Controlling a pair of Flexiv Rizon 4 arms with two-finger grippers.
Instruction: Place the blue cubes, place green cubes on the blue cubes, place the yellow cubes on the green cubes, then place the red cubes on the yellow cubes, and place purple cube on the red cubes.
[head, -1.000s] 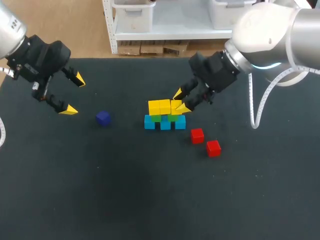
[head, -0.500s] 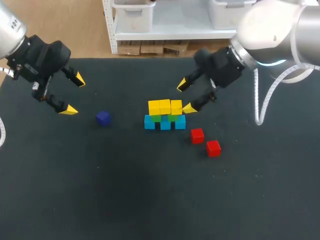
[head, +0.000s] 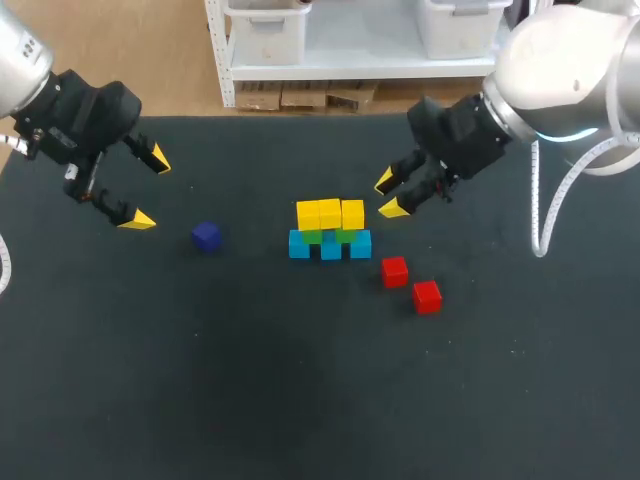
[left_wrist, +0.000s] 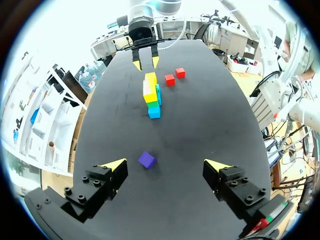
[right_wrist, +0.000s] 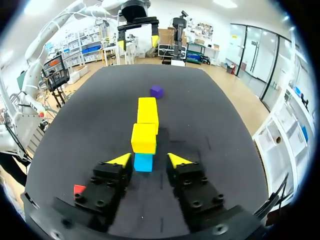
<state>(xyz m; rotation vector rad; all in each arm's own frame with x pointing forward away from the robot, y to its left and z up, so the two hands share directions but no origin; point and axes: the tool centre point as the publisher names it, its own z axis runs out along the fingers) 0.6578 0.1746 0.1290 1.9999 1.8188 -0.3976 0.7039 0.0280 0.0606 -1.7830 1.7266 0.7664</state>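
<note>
Left gripper (head: 149, 190), fingers spread and empty, well left of the stack (head: 330, 232); purple cube (head: 207, 236) nearer the stack's left; stack: yellow cubes (head: 330, 213) on green cubes (head: 313, 237) on blue cubes (head: 299, 245); right gripper (head: 389, 195), released, just right of the stack; red cubes (head: 394, 271) right of the stack, nearer the camera

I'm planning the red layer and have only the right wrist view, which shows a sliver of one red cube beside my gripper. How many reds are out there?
Observer: Two, in the head view: one red cube lies by the right end of the blue cubes, and another red cube lies just past it. Neither touches the other.
Operator: Is there green under the yellow? I see hardly any.
Observer: Yes. Two green cubes sit between the three blue ones and the three yellow cubes.
</note>
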